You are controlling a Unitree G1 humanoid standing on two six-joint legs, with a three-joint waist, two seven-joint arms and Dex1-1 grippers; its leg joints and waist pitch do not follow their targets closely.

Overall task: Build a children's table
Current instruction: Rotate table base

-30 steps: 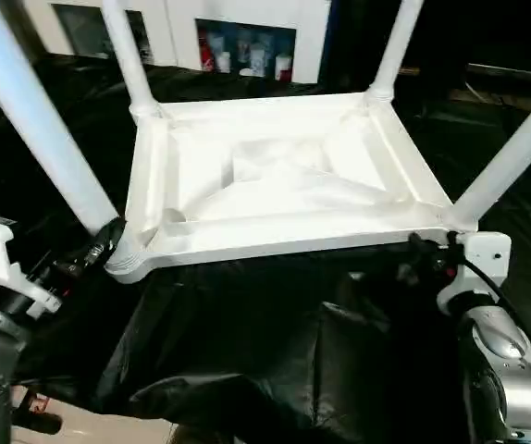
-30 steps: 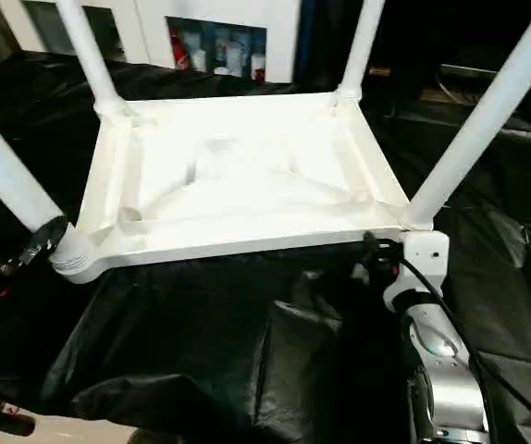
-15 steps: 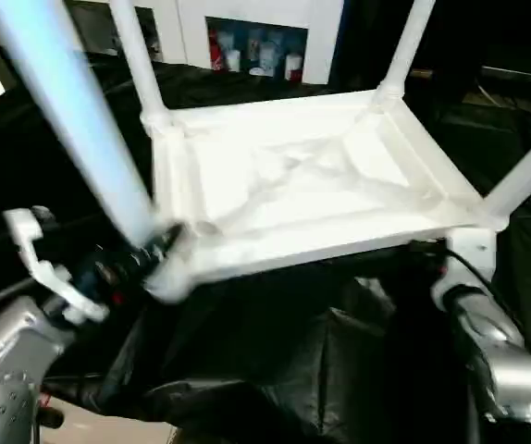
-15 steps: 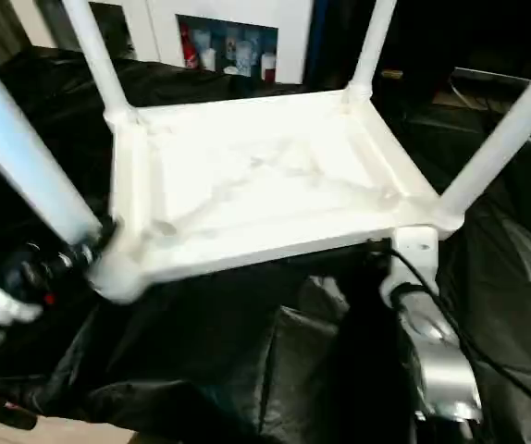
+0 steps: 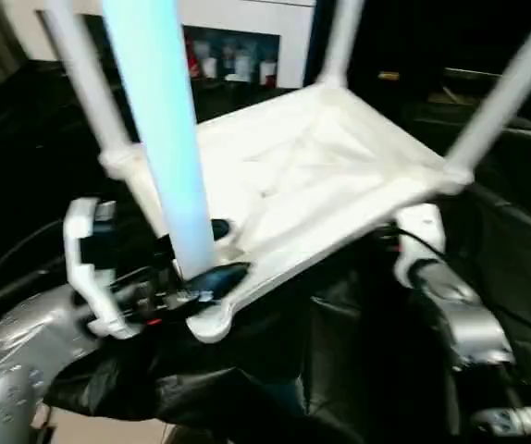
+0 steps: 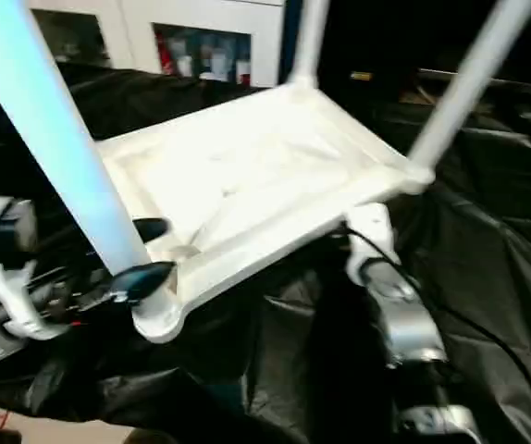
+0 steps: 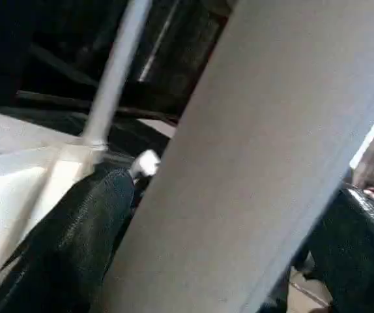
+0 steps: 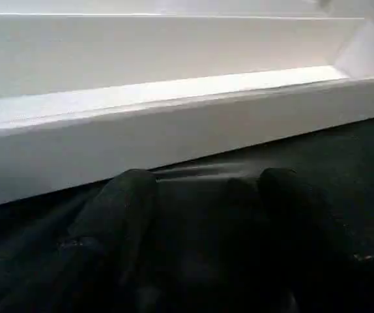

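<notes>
Black-draped work table [image 5: 358, 370] underneath. We see left gripper [image 5: 205, 254] spread wide around nearest leg [image 5: 159, 120] at its socket; right gripper [image 6: 347, 239], part open, by upturned tabletop [image 6: 247, 176] edge. Light, stiff, slippery; grab low.

White children's table [image 5: 312, 166] upside down, tilted, four tapered legs [image 5: 159, 139] pointing up

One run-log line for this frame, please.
stage: legs fitted, table upside down, tilted | left gripper: closed around near leg | right gripper: under tabletop edge | surface: black cloth
</notes>
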